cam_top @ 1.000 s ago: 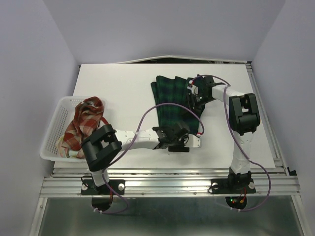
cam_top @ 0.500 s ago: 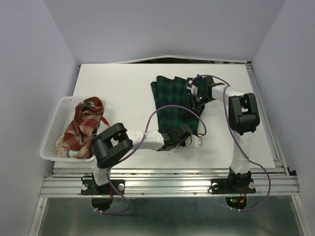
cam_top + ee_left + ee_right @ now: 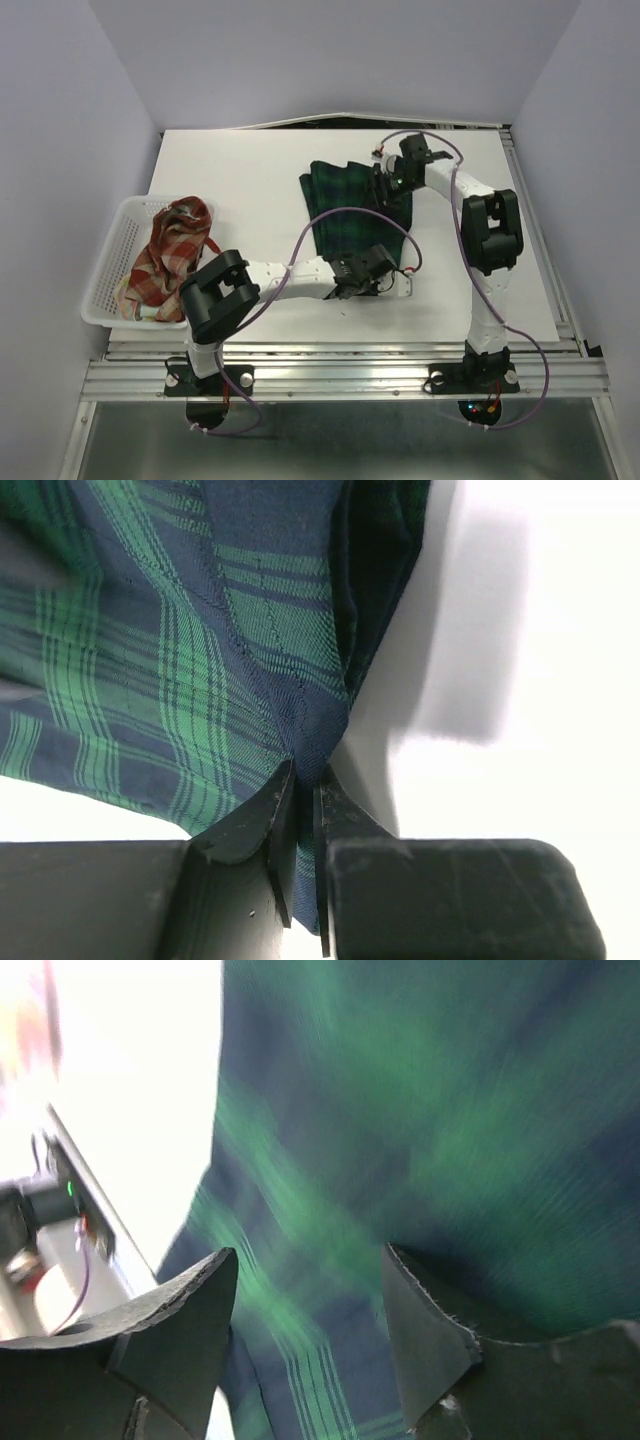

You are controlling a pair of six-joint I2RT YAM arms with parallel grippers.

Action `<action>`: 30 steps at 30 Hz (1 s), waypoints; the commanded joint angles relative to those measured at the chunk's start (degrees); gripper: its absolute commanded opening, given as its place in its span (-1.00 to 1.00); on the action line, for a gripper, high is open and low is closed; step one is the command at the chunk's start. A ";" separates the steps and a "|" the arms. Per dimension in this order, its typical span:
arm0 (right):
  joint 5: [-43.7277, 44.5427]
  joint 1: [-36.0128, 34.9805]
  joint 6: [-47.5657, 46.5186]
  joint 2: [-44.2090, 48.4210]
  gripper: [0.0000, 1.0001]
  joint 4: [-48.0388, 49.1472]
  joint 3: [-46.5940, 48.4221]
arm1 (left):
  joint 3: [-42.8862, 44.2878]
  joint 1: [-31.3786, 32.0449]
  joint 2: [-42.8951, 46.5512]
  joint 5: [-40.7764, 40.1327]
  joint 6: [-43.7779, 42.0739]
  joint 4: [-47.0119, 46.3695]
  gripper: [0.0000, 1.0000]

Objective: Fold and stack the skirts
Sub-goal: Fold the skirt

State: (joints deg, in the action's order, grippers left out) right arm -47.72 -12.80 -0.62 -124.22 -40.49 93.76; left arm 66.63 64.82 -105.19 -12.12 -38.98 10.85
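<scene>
Since folding needs a flat bed, we start with the white tabletop [image 3: 250, 180], which carries everything. Toward 2 o'clock from its middle lies the green-navy plaid skirt [image 3: 345, 205], spread mostly flat with its pleats running from 12 to 6. We read it as the garment in work, laid open so a fold can be drawn across it.

At the tabletop's 9 o'clock edge sits the white mesh basket [image 3: 103, 275]. Bunched inside it is the red-and-cream plaid skirt [image 3: 172, 248], apparently waiting its turn. A paler scrap shows beneath it at 7 o'clock, too small for us to name.

Over the 1 o'clock corner of the spread skirt we find the right hand [image 3: 310, 1270], its fingers spread with blurred plaid under them. We cannot tell whether they touch the cloth, but the hand seems placed to take or steady the far edge.

At the 7 o'clock corner, the left hand [image 3: 303, 780] has its fingers pressed together on the very tip of the hem, beside bare tabletop. We judge that this grip lets the corner be lifted and carried over without dragging the rest.
</scene>
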 commanded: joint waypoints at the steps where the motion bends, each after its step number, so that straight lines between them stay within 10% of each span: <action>1: 2.90 -0.39 2.88 0.49 0.30 2.87 16.17 | 3.50 1.45 5.25 7.10 5.04 11.99 -1.00; 10: -12.73 -1.00 15.29 -15.43 0.28 12.36 26.84 | 6.14 1.80 7.28 8.95 7.60 15.60 -1.00; 30: -13.10 -7.42 5.64 -3.59 0.20 18.35 -12.72 | 21.61 1.01 13.16 13.68 6.38 27.99 -1.00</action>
State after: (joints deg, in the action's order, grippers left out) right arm -66.11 -19.33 9.61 -130.54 -19.18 85.17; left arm 85.06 65.95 -96.47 -0.91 -31.68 36.47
